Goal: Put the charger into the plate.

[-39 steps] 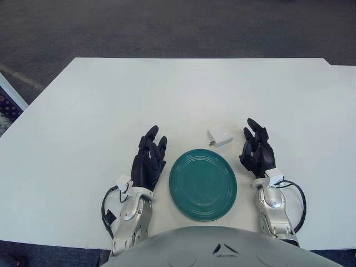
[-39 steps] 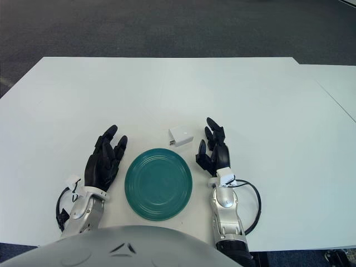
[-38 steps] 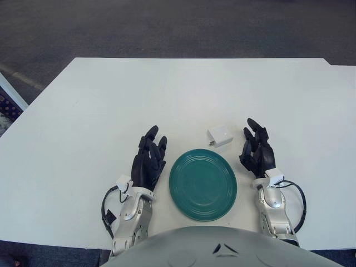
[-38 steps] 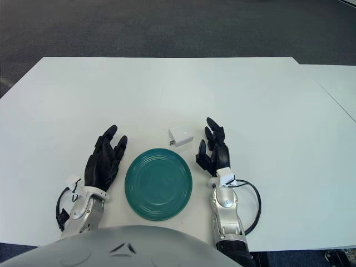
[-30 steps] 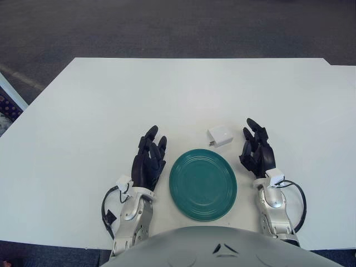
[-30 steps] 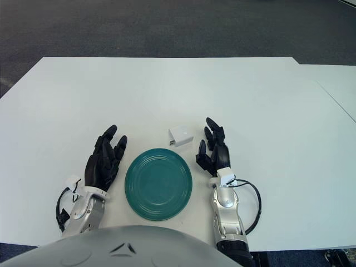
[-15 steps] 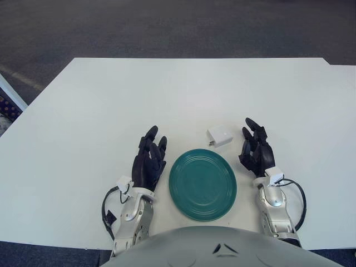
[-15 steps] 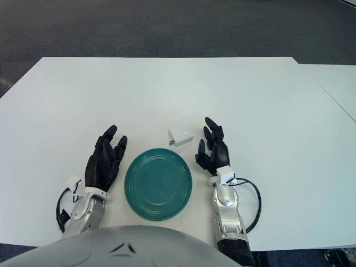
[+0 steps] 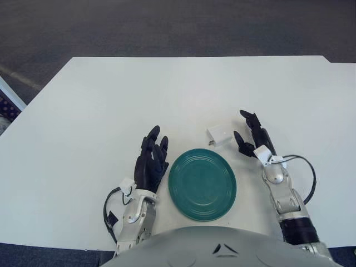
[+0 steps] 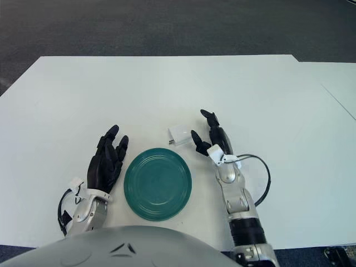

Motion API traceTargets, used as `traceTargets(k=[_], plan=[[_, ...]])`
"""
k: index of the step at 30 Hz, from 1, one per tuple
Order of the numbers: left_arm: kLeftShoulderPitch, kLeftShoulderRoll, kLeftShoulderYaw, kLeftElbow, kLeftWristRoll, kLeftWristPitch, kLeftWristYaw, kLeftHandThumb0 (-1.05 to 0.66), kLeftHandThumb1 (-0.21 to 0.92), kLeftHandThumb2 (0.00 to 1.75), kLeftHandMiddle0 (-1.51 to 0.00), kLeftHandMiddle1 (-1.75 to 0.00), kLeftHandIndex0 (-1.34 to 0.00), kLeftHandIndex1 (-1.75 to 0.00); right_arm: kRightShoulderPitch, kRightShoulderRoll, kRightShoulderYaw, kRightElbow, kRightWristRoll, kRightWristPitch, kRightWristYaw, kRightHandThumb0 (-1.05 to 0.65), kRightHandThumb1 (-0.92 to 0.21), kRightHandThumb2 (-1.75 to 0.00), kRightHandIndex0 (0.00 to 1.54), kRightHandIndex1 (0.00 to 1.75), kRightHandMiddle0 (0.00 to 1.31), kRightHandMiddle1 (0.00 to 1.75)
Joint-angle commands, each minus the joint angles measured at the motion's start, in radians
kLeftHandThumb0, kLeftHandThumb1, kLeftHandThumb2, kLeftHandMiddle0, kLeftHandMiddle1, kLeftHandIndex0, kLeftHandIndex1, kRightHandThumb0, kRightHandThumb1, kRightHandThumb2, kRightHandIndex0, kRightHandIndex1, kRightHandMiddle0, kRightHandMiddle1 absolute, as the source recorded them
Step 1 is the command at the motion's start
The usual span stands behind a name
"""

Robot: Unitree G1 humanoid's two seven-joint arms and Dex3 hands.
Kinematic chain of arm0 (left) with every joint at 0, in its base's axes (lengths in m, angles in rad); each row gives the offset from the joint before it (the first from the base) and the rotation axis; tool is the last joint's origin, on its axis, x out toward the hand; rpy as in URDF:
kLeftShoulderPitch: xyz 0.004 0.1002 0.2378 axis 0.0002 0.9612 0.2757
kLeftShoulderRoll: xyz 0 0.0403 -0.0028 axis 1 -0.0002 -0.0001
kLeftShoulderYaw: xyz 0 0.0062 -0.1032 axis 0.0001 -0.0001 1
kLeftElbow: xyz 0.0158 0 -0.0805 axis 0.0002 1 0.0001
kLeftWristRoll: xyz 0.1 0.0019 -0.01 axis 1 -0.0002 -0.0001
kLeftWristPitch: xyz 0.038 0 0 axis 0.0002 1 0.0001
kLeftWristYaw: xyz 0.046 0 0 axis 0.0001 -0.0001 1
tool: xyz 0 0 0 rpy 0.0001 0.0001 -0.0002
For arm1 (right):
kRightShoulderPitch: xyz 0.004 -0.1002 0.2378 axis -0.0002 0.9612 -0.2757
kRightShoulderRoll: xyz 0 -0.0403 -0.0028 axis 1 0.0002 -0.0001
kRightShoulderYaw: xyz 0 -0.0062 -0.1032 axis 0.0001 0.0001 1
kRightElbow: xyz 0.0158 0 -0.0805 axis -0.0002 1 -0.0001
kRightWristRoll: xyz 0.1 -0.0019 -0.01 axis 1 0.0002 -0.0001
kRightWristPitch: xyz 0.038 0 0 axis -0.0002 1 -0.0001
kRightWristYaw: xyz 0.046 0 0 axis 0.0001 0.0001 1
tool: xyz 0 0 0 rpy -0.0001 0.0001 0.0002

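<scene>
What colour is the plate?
Dark teal green, the plate shows best in the left eye view.

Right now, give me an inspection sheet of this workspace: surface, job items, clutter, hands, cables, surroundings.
Surface: flat white table, bare apart from the job's things.
Job's things: small white cube-shaped charger lies on the table just beyond the round dark green plate, not in it; the plate holds nothing.
Clutter: nothing seen.
Hands: right hand is beside the charger on its right, fingers spread, holding nothing; whether it touches the charger cannot be told. Left hand shows left of the plate, fingers relaxed, holding nothing.
Cables: black cable loops by the right wrist; another black cable loop by the left wrist.
Surroundings: dark grey carpet floor beyond the table.
</scene>
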Motion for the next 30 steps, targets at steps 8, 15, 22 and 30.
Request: traceTargets(k=[8,15,22,30], plan=[[0.01,-0.047,0.009,0.043,-0.048,0.052,0.013,-0.87,0.92,0.72,-0.21,0.0,0.0,-0.37,-0.152,-0.066,0.153,0.161,-0.19,-0.053,-0.032,-0.81,-0.92,-0.59,0.13,0.0,0.0,0.46],[-0.001,-0.057,0.015,0.055,-0.062,0.046,0.027,-0.87,0.92,0.7,-0.23,-0.01,0.0,-0.43,-0.195,-0.077,0.226,0.239,-0.258,-0.055,-0.035,-0.85,-0.92,-0.62,0.1,0.0,0.0,0.38],[-0.016,-0.037,0.01,0.088,-0.013,0.006,0.025,-0.88,0.92,0.69,-0.25,-0.02,0.0,-0.46,-0.217,-0.088,0.278,0.297,-0.292,-0.076,-0.047,-0.89,-0.92,-0.64,0.09,0.0,0.0,0.3],[-0.02,-0.035,0.006,0.107,0.018,-0.011,0.03,-0.87,0.92,0.72,-0.27,-0.02,0.0,-0.47,-0.216,-0.104,0.324,0.287,-0.315,-0.085,-0.034,-0.86,-0.92,-0.64,0.06,0.0,0.0,0.21]])
